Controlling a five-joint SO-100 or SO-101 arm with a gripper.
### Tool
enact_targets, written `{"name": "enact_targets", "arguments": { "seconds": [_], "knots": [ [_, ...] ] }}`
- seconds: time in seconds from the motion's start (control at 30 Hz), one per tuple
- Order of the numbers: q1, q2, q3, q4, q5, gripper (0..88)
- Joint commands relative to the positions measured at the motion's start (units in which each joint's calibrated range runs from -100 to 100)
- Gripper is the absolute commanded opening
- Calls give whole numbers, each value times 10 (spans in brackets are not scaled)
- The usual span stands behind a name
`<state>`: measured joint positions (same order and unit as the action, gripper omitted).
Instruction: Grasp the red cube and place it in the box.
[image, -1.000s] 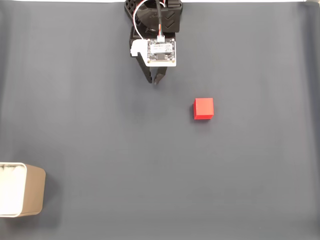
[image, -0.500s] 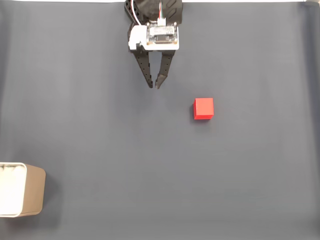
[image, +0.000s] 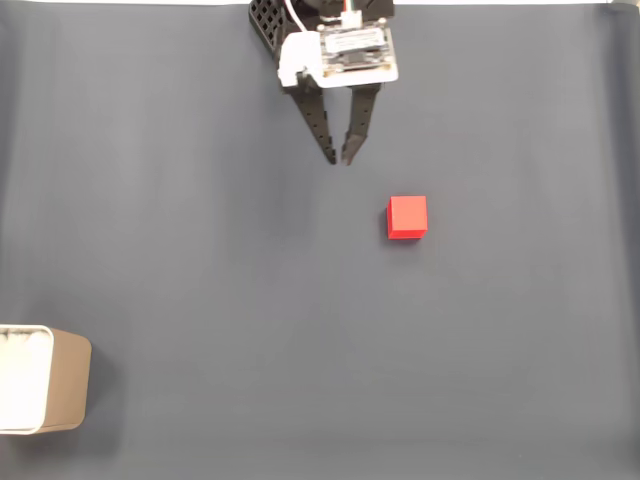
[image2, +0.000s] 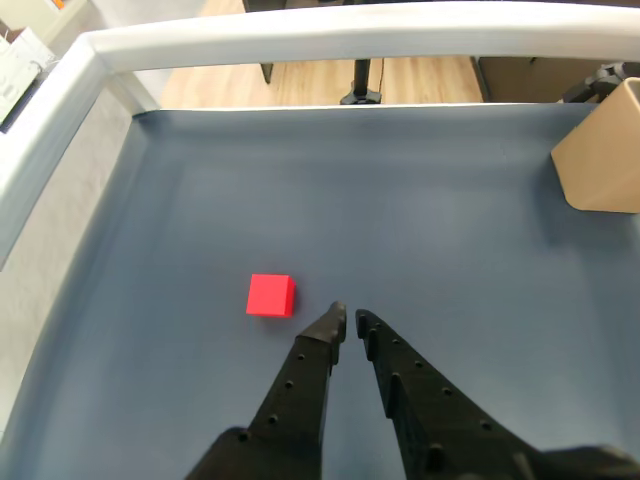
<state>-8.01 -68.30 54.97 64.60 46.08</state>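
The red cube (image: 407, 217) lies on the dark grey mat right of centre in the fixed view; in the other view the cube (image2: 270, 296) sits just left of my fingertips. My gripper (image: 339, 160) hangs near the top edge, up and to the left of the cube and apart from it. Its black fingers (image2: 300, 390) run almost together to the tips, and the gripper (image2: 350, 315) is shut with nothing in it. The beige box (image: 62, 380) with a white rim stands at the lower left edge, partly cut off, and the box (image2: 605, 160) appears at the far right.
The grey mat (image: 300, 330) covers the whole work surface. A raised white rail (image2: 300, 35) borders the mat's far side and left side in the other view, with a wooden floor beyond it.
The gripper has swung to the right along the top of the mat, closer to the cube's column. Cube and box have not moved.
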Motion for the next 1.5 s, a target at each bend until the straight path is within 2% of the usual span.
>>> {"name": "enact_targets", "arguments": {
  "seconds": [0.0,0.23,0.97,1.17,1.47],
  "knots": [
    [-31,42,-79,34,-16,29],
    [-85,111,-148,83,-37,71],
    [-94,229,-172,42,-57,385],
    [-92,245,-140,-5,-54,422],
    [-90,251,-66,-85,-40,429]
  ]
}}
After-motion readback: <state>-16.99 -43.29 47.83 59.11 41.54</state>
